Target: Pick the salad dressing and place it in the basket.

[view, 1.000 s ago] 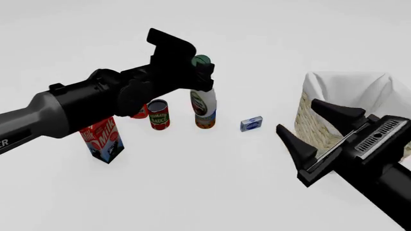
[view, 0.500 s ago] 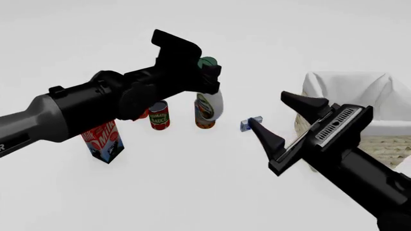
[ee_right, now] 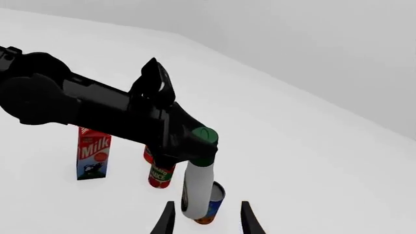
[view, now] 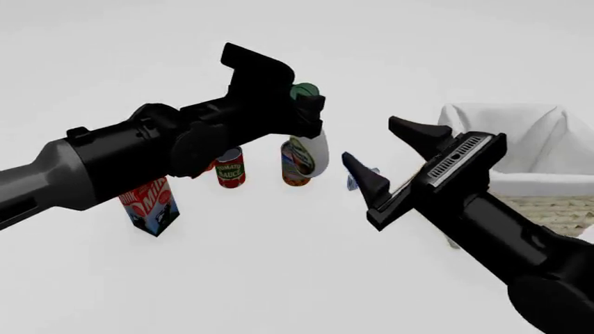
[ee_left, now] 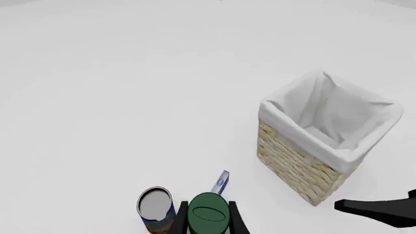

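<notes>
The salad dressing (view: 313,154), a white bottle with a green cap (view: 304,90), hangs slightly tilted just above the table. My left gripper (view: 302,111) is shut on its neck. In the left wrist view the cap (ee_left: 208,219) sits between my fingers (ee_left: 179,220). The right wrist view shows the bottle (ee_right: 197,190) hanging from the left gripper. My right gripper (view: 371,142) is open and empty, just right of the bottle. The wicker basket (view: 557,212) with white lining stands at the far right, partly behind my right arm; it also shows in the left wrist view (ee_left: 295,161).
An orange-and-blue can (view: 293,174) stands right beside the bottle. A tomato sauce can (view: 229,170), a milk carton (view: 149,203) and a red item behind the left arm (view: 205,167) stand to the left. A small blue box (view: 354,182) lies behind the right gripper.
My right gripper has swung left and forward from beside the basket to just right of the bottle. My left gripper has carried the bottle slightly right.
</notes>
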{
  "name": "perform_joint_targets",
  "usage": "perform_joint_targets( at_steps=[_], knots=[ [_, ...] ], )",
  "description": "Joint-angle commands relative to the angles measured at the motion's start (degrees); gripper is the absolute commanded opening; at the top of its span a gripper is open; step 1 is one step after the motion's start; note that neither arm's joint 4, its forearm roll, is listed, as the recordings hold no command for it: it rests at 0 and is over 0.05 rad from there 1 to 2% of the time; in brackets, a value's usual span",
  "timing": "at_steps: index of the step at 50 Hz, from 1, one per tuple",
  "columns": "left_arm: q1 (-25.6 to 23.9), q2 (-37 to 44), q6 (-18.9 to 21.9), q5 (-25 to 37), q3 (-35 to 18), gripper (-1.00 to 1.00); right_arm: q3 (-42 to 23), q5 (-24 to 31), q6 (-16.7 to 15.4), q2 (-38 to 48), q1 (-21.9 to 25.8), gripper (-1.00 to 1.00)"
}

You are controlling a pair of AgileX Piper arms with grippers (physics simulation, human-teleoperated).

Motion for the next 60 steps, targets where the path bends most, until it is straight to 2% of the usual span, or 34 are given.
perform_joint_targets(
  at_steps=[1,34,60],
  knots=[
    [-0.4,-0.5,0.4,0.1,-0.5,-1.00,-1.5,-1.9,1.0,3.4,-0.1,1.00],
    [-1.6,-1.0,-1.6,0.3,-0.3,-1.00,-3.8,-9.0,0.5,13.1,0.5,1.00],
    [-2.1,-2.8,-2.0,0.9,-0.1,-1.00,-6.1,-10.2,0.1,17.9,0.1,1.00]
  ],
)
